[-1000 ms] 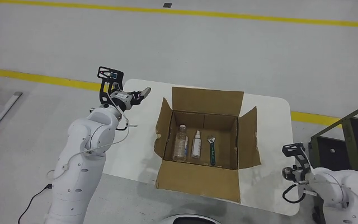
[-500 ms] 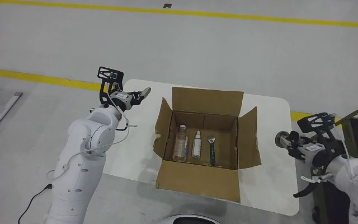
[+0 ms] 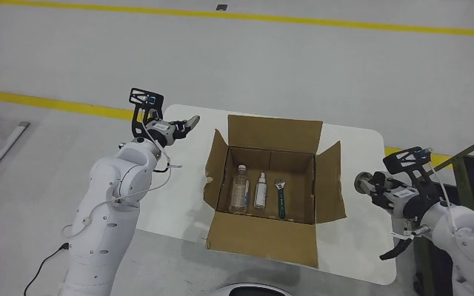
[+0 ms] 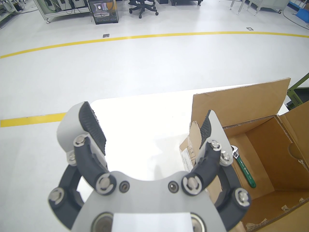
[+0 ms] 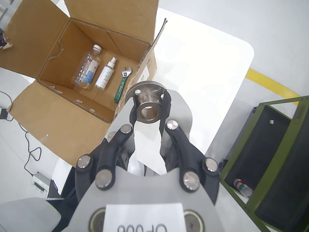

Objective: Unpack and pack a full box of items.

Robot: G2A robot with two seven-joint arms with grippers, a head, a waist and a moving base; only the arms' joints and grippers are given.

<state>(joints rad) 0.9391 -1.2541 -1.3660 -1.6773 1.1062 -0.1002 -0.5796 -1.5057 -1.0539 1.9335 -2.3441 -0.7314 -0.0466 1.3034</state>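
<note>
Gripping metal flange (image 5: 147, 113) (right gripper (image 5: 150, 99)) beside box (image 5: 60, 126)

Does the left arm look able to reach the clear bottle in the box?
Probably yes: the left gripper is open and empty, the box flaps are folded out, and nothing covers the bottle.

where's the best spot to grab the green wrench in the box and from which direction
Take the wrench by the middle of its green handle, coming straight down into the open box. It lies flat on the floor between the spray bottle and a box wall, so closing across the handle's narrow width probably fits best.
</note>
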